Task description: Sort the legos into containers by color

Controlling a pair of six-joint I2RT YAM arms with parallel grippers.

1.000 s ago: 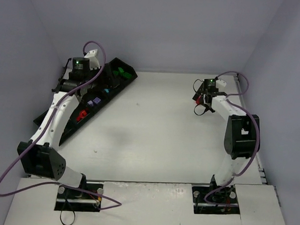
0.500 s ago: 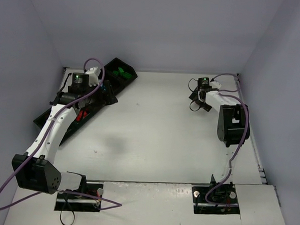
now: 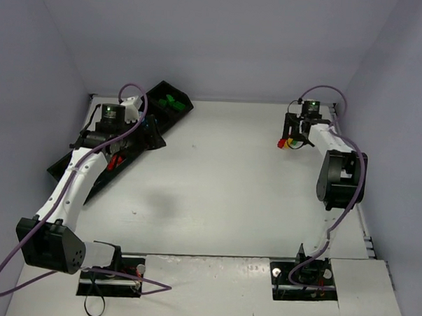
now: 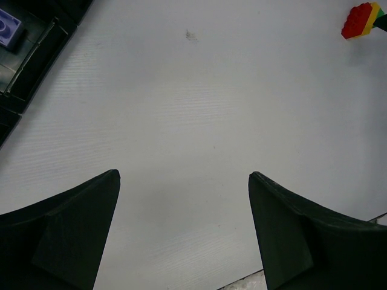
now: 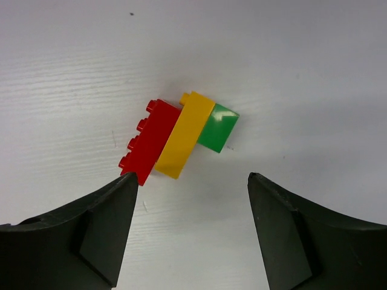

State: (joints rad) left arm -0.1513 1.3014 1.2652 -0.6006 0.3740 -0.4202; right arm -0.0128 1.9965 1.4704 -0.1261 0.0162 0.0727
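red-yellow-green lego stack (image 5: 175,136): three bricks stuck side by side, in that order, lying flat on the tabletop (image 5: 290,72). It sits just ahead of the right end effector (image 5: 192,187), roughly centred on the gap. The red end's corner meets the fingertip on the left of the wrist view; can't tell if it actually touches. The green end is well clear of the other finger. The right end effector's jaws are spread wide, gripping nothing, pointed down at the tabletop.

Now the left end effector (image 4: 184,176): jaws also spread wide, nothing between them, only bare tabletop under the gap. Ahead and to its left is the black tray (image 4: 36,57), in the corner of the wrist view, with one lilac brick (image 4: 8,28) in a compartment. The same stack shows far ahead to its right, well apart.

Top view: the left end effector hovers at the tray's inner edge, about mid-length. Beyond it, the end compartment holds green legos (image 3: 173,100). On its near side a red lego (image 3: 113,162) sits in another compartment, partly hidden by the arm. Each wrist has a green status light (image 3: 110,112) lit.
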